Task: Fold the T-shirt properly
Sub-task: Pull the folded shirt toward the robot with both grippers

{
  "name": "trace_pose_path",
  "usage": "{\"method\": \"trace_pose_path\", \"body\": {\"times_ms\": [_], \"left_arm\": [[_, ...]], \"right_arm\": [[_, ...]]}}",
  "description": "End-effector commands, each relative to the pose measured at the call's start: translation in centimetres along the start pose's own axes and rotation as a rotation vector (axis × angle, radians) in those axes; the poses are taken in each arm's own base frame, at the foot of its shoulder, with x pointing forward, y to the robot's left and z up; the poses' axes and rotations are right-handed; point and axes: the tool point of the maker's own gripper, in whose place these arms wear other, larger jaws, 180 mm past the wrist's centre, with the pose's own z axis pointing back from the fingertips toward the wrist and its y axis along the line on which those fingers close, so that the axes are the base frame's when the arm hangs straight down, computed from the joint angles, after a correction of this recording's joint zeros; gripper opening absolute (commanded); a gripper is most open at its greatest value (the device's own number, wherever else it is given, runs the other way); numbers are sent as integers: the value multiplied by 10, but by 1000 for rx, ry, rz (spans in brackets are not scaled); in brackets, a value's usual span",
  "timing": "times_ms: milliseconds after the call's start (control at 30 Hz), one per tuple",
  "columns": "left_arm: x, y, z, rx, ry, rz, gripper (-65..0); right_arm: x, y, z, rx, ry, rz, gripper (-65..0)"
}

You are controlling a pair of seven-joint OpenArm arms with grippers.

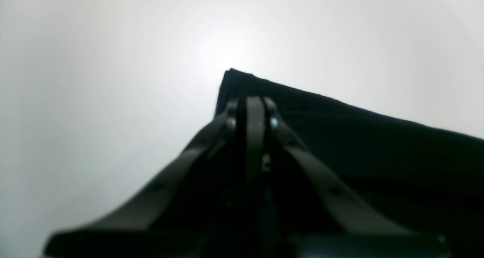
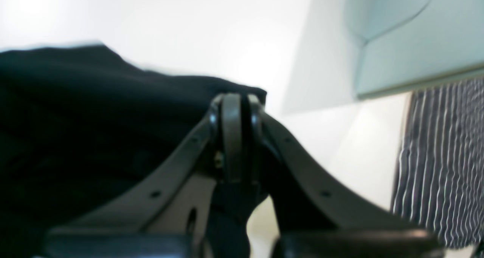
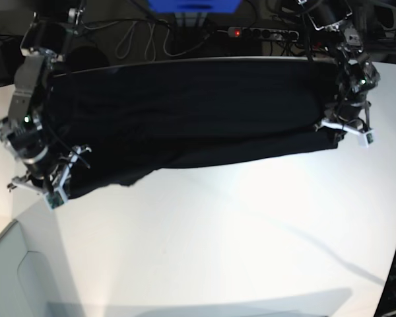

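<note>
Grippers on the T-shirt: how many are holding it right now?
2. The left gripper pinches one end of the T-shirt, base view's right; the right gripper pinches the opposite end, on that view's left.

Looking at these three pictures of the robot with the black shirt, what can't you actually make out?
- T-shirt: any print; base view shows only plain black cloth.
- Left gripper: left wrist view is blurred, so the cloth between its tips is unclear.
- Right gripper: right wrist view is blurred too; its own body hides the pinch.
- Striped thing: cut off by the edge.
</note>
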Motion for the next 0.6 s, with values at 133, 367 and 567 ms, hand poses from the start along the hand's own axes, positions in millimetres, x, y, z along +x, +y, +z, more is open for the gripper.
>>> {"method": "trace_pose_path", "body": {"times_ms": [133, 367, 567], "left_arm": [[18, 0, 2, -4, -50, -14, -650], [45, -13, 14, -20, -127, -59, -650], [62, -23, 31, -29, -183, -108, -650]], "right_arm": [[-7, 9, 40, -43, -35, 13, -648], [-52, 40, 56, 16, -8, -57, -648], [-80, 65, 71, 78, 24, -69, -648]]}}
